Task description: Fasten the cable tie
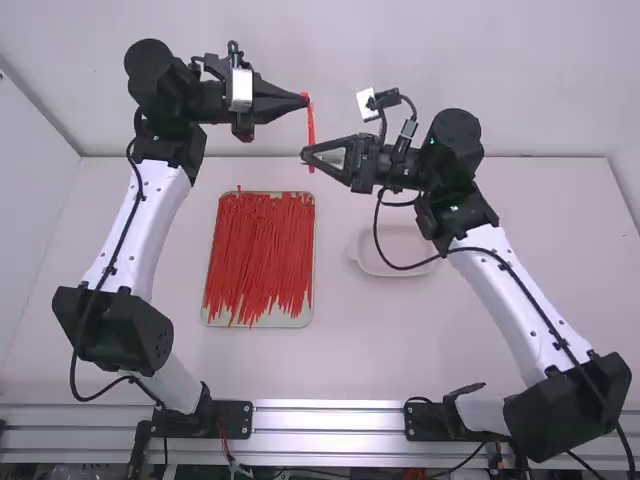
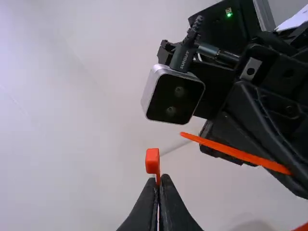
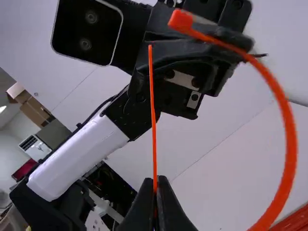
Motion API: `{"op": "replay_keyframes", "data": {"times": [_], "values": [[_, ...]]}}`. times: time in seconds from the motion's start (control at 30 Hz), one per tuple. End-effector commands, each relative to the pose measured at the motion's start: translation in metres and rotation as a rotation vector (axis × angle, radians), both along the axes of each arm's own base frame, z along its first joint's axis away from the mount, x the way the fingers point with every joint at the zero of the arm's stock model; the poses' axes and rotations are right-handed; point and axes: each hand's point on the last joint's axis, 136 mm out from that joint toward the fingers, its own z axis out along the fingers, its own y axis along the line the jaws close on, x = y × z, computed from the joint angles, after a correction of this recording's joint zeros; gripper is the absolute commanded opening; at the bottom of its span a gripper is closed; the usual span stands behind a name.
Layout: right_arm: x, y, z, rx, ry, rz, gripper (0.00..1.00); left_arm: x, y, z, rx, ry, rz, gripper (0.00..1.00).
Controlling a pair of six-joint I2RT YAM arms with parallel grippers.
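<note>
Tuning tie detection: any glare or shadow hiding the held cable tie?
High view: even light, soft shadows on the table, cable tie between left end effector and right end effector clear against the pale wall. Left wrist view: tie head bright on white, no glare. Right wrist view: thin strap crosses the dark left end effector, yet distinct.

White arm links [image 1: 135, 225] between bulky black joints [image 1: 150, 65], tapered black left gripper [image 1: 304, 97] and right gripper [image 1: 304, 153], silver-framed black wrist camera [image 2: 172, 100], looping black cable [image 1: 377, 235], green light [image 2: 229, 14], perhaps an indicator

cable tie [image 3: 289, 144] — smooth, glossy plastic
</note>
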Motion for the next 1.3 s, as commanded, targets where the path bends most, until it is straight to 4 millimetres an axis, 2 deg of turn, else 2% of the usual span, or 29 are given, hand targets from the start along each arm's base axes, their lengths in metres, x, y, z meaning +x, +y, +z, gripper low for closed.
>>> {"op": "replay_keyframes", "data": {"times": [0.0,0.3,0.73,1.07,1.27], "values": [[-0.004,-0.001,0.001,0.0,0.0,0.007,0.0,-0.004,0.001,0.0,0.007,-0.009,-0.014,0.02],[-0.008,0.004,-0.002,-0.008,0.017,0.021,0.0,-0.016,-0.002,-0.005,0.03,-0.048,-0.083,0.02],[-0.01,0.008,-0.003,-0.007,0.024,0.021,0.0,-0.016,-0.002,-0.004,0.03,-0.075,-0.083,0.02],[-0.001,0.005,-0.009,-0.021,0.066,-0.023,0.0,-0.013,-0.002,-0.003,0.024,-0.075,-0.064,0.02],[-0.004,0.008,-0.006,-0.014,0.032,-0.016,0.0,-0.012,-0.001,-0.003,0.024,-0.075,-0.061,0.02]]}}
